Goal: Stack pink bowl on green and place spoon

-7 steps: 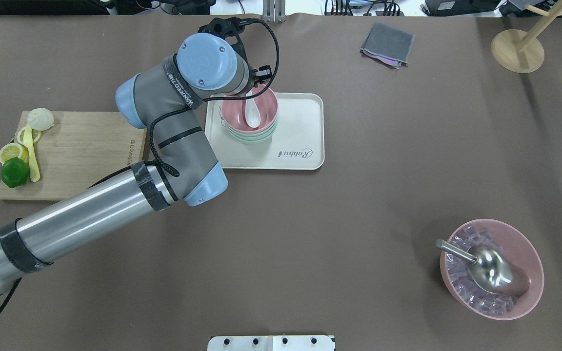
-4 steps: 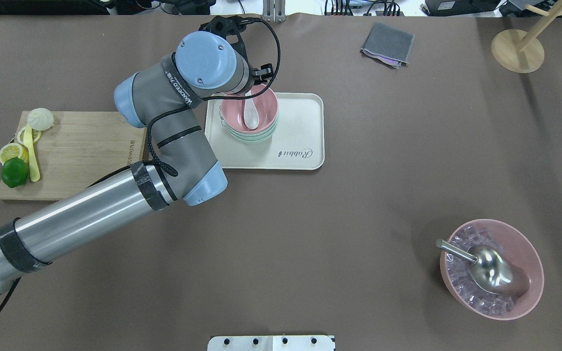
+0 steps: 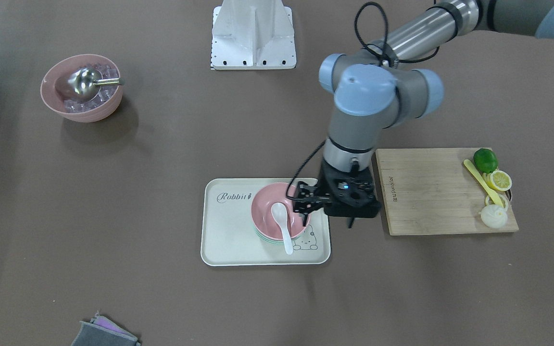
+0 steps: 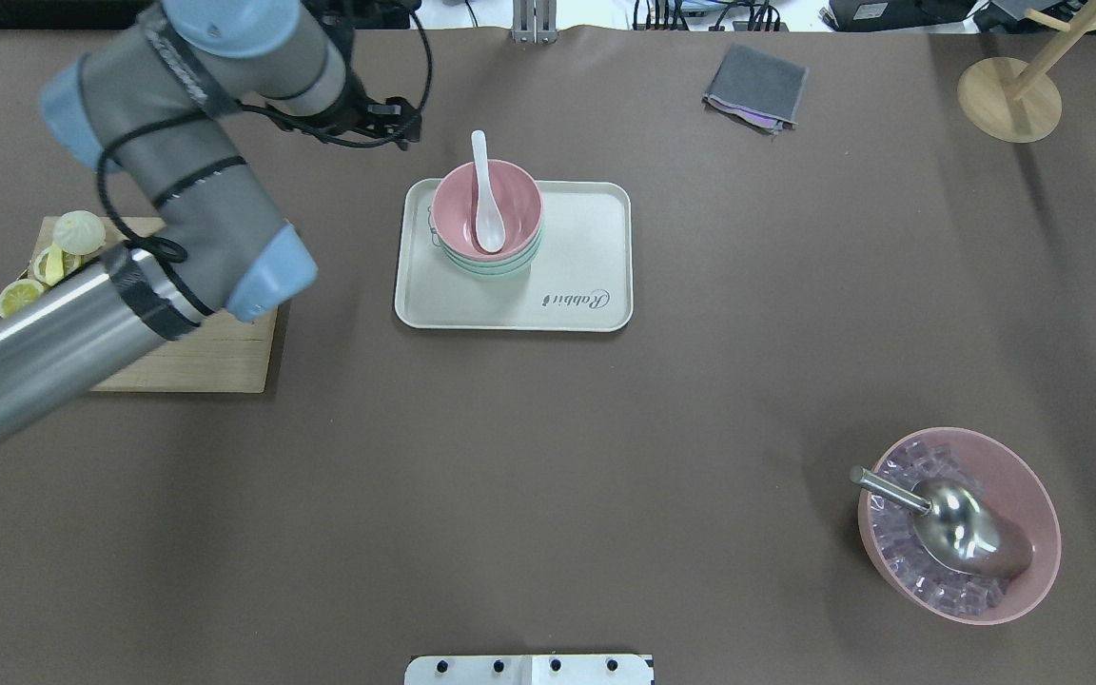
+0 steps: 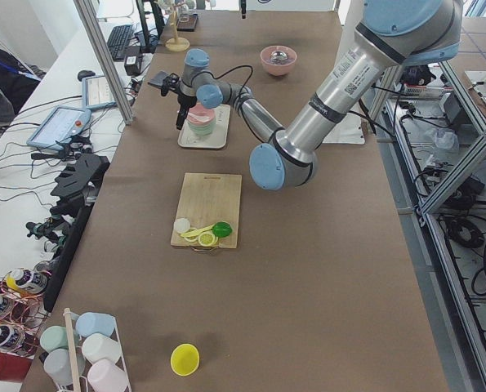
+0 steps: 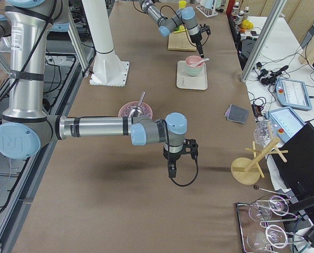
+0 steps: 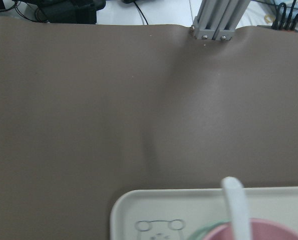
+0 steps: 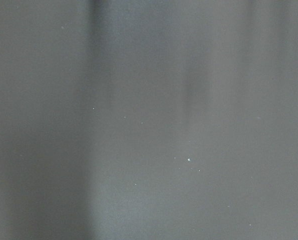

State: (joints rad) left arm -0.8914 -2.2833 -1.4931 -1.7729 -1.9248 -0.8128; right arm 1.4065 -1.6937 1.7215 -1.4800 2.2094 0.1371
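Zero held: L gripper [image 4: 402, 123] jaws apart, spoon [image 4: 484, 188] in pink bowl [image 4: 520, 204]; R gripper [image 6: 171, 169] unclear.

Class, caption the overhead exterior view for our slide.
White spoon resting in pink bowl stacked on green bowl, on a cream tray.

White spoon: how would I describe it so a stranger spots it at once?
On the brown table, find the cream tray holding a pink bowl stacked on a green bowl. The white spoon rests in the pink bowl, handle poking over its rim. Unlike the metal scoop in the ice-filled bowl, it is plain white.
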